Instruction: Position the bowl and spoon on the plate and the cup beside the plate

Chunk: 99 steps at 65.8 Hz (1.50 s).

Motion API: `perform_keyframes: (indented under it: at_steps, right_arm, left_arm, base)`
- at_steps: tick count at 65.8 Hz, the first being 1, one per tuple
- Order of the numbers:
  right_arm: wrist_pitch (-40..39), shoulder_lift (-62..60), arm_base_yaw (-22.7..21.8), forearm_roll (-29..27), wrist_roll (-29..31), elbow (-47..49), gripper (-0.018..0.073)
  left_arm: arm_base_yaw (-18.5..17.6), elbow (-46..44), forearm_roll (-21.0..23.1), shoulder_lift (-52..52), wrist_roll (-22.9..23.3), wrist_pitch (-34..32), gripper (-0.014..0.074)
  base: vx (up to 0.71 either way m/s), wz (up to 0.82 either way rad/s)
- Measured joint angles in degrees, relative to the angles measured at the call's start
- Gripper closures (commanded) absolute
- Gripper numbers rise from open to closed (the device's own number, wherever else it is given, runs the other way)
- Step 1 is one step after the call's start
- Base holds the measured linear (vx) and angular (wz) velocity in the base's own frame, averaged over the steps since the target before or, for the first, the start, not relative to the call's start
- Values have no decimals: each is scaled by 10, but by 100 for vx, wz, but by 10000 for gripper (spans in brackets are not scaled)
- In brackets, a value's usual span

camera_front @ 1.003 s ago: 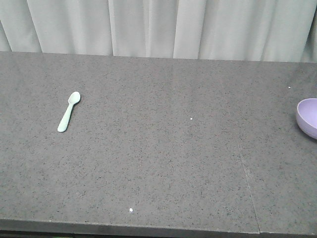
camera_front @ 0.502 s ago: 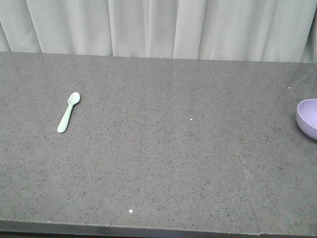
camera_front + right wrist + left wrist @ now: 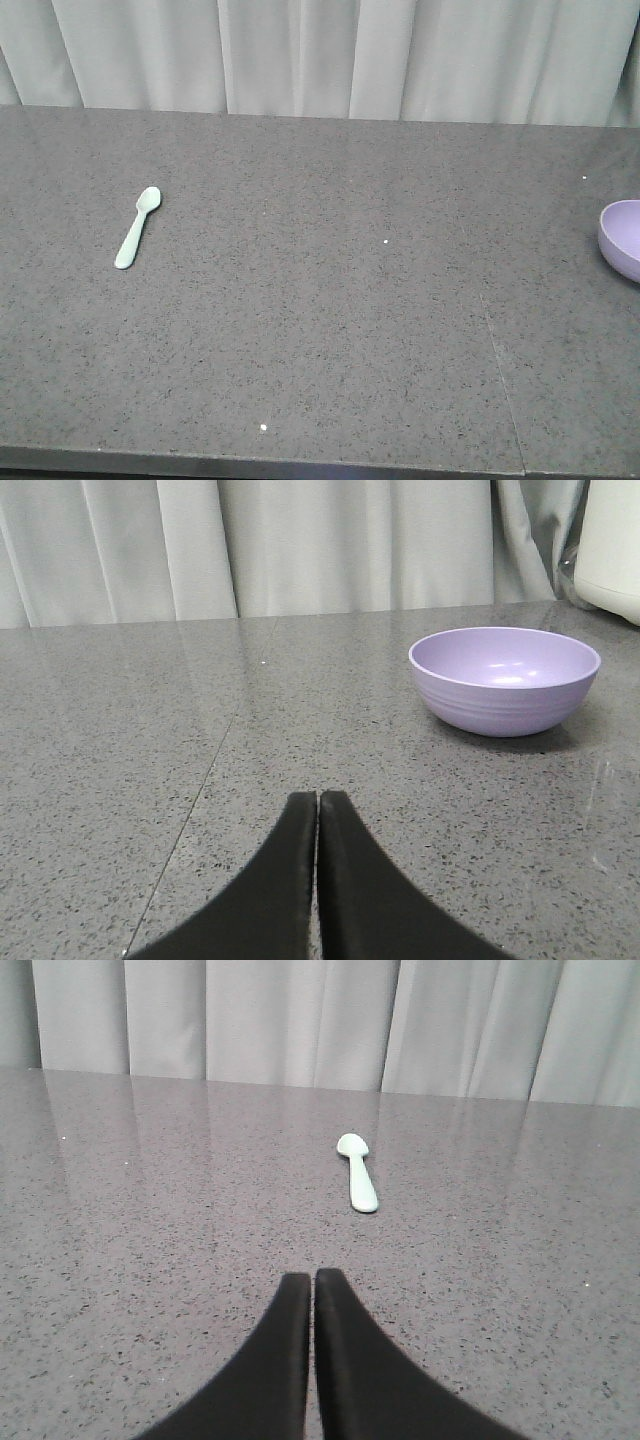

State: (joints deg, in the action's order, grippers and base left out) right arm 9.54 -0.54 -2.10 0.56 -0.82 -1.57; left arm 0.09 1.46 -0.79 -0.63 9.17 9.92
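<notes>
Nothing of the arrangement is done yet, as far as these views show. The spoon (image 3: 138, 227) lies flat on the grey table (image 3: 320, 340) out toward 9 o'clock in the front view, its oval head pointing toward the curtain (image 3: 320, 50). The bowl (image 3: 622, 238) sits upright and empty at the 3 o'clock edge, cut off by the frame, well apart from the spoon. Neither the plate nor the cup appears in any view, so where they stand cannot be told. The left claw (image 3: 312, 1278) has its two black fingers pressed together on nothing, with the spoon ahead at about 1 o'clock and not touched. The right claw (image 3: 317, 798) is likewise closed and empty, with the bowl at about 2 o'clock. All of it remains: bowl and spoon onto the plate, cup beside it.
</notes>
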Motion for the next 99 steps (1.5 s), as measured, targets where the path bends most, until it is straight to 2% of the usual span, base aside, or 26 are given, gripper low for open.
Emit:
perform_keyframes:
  at_steps: [99]
  right_arm:
    - [0,0,0,0,0,0,564]
  left_arm:
    - [0,0,0,0,0,0,602]
  base:
    - [0,0]
